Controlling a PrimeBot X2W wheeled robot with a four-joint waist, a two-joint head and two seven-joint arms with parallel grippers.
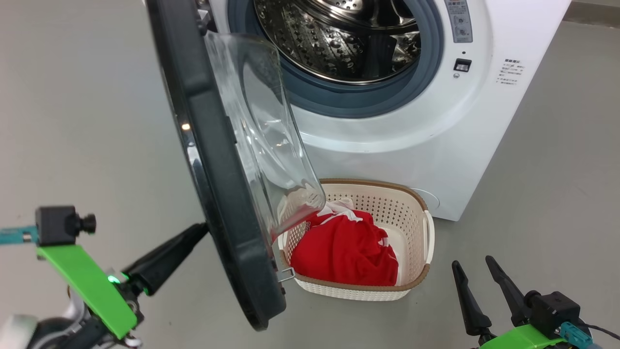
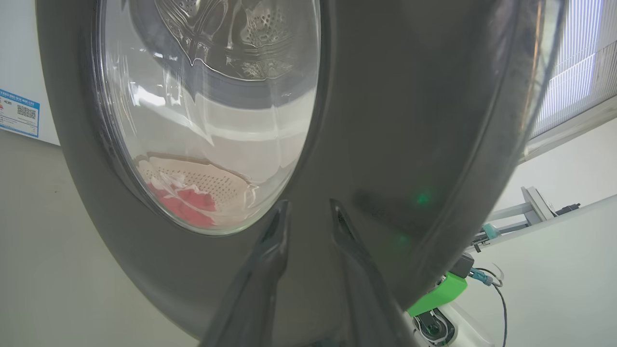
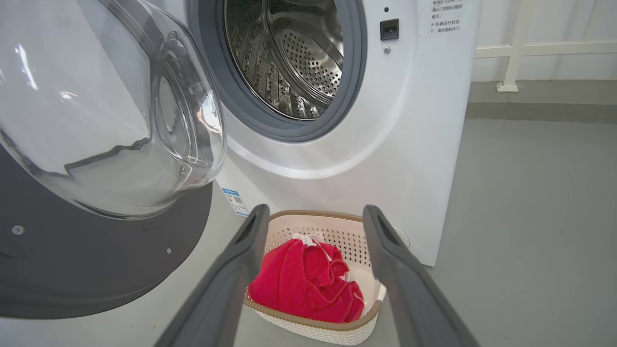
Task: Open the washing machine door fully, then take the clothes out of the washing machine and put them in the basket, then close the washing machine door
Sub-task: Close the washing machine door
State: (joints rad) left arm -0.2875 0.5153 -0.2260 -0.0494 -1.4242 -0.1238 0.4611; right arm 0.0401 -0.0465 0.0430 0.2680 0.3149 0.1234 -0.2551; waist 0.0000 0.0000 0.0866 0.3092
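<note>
Head view: we found the washing machine door [image 1: 213,194] swung out at 9 o'clock of the steel drum [image 1: 329,43]. Its lower edge hung over the basket [image 1: 373,183], which held the red clothes [image 1: 344,252] at 6 o'clock. The left gripper [image 1: 198,231], jaws slightly apart, pointed at the door's outer face. The right gripper [image 1: 472,261] stood wide apart and empty. We judged the door rigid, hinged and slippery: push on the rim, never the glass bowl [image 1: 261,121]. The grey floor [image 1: 557,169] was smooth and the wall [image 3: 569,19] white.

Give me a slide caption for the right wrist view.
Open right gripper aimed at the clothes in the basket, beside the open washing machine door.
</note>
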